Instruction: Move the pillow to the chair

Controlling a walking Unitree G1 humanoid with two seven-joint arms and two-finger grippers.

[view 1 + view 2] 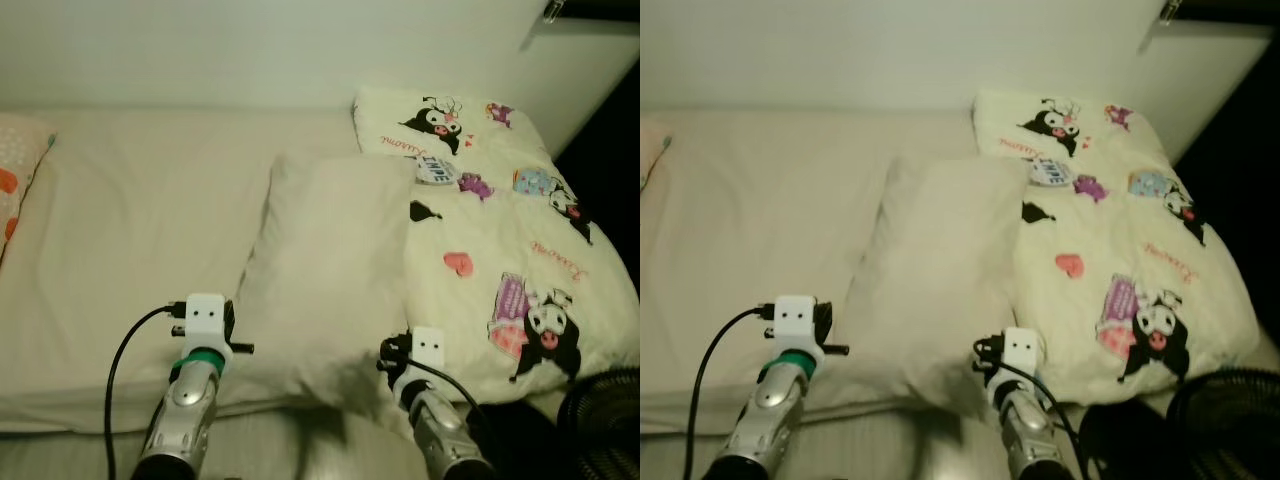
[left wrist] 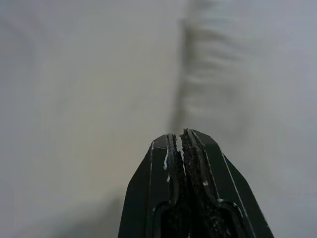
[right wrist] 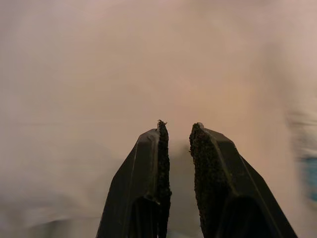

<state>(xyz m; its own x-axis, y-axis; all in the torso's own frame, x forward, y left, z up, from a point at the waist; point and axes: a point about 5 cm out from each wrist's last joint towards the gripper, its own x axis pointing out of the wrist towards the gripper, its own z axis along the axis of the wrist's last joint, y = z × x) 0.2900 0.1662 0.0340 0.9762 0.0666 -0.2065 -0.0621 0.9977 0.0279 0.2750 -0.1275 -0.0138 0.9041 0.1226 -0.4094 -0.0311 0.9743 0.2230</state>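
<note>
Pillow (image 1: 325,270), one, plain cream, lies beside one cartoon-printed quilt (image 1: 500,230) with illegible script. Left gripper (image 2: 181,144) jaws pressed together; right gripper (image 3: 177,131) jaws slightly apart, both at pillow's near edge.

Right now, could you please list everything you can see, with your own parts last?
pillow: one, cream, middle of the bed, near edge between both arms.
quilt: one, pale yellow with cartoon prints, on the bed's right part, beside the pillow.
second pillow: one, white with orange spots, far left on the bed.
bed: one, cream sheet, along the wall.
fan: one, black, lower right corner.
left gripper: one, black fingers shut, empty, above the sheet left of the pillow.
right gripper: one, black fingers slightly apart, by the pillow's near right corner.
</note>
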